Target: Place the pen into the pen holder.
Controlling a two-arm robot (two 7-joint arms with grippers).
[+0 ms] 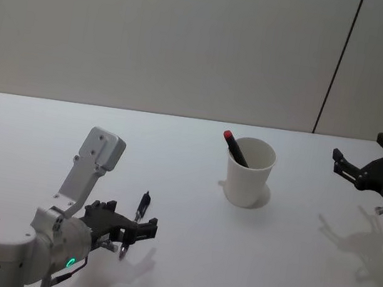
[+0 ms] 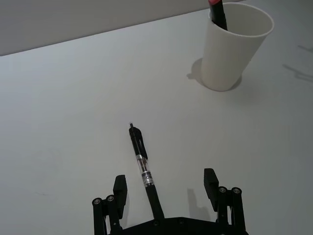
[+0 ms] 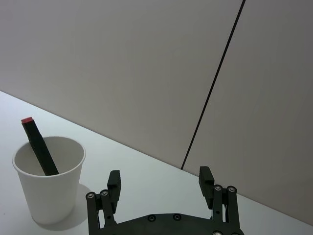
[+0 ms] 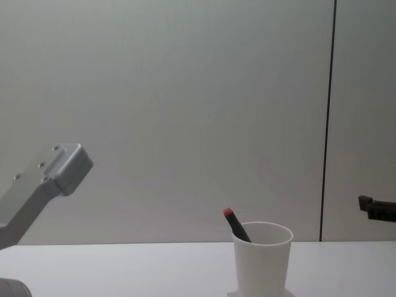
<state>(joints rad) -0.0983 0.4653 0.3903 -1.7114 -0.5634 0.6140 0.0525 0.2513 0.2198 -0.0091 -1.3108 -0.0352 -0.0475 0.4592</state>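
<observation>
White cup ready, black pen between open fingers

White paper forms the pen holder (image 1: 249, 177), a tapered cup with a rolled rim, standing upright towards the middle of the pale, matte tabletop (image 1: 34, 134). A dark red-capped marker (image 1: 237, 150) leans inside it against the far-left wall. That leaves most of the mouth free, which I judge is enough room for a second slim thing.

The pen (image 2: 144, 169) is not in the cup. It appears to lie flat on the tabletop, well apart from the holder and nearer the robot on its left side. It is black and slender, with a clip at one end and a clear section at mid-barrel.

The left gripper (image 2: 165, 178) sits low over the pen with its fingers spread wide, one on each side of the barrel and neither touching it. The placing makes sense for a pinch across the narrow body: the barrel runs roughly along the gap, so closing should catch it squarely. A smooth, round barrel may roll or slip as the fingers close, so a centred squeeze looks wise.

The right gripper (image 1: 361, 149) hangs raised at the far right, well clear of the cup, its fingers parted and empty. It looks parked, out of the path between pen and holder.
</observation>
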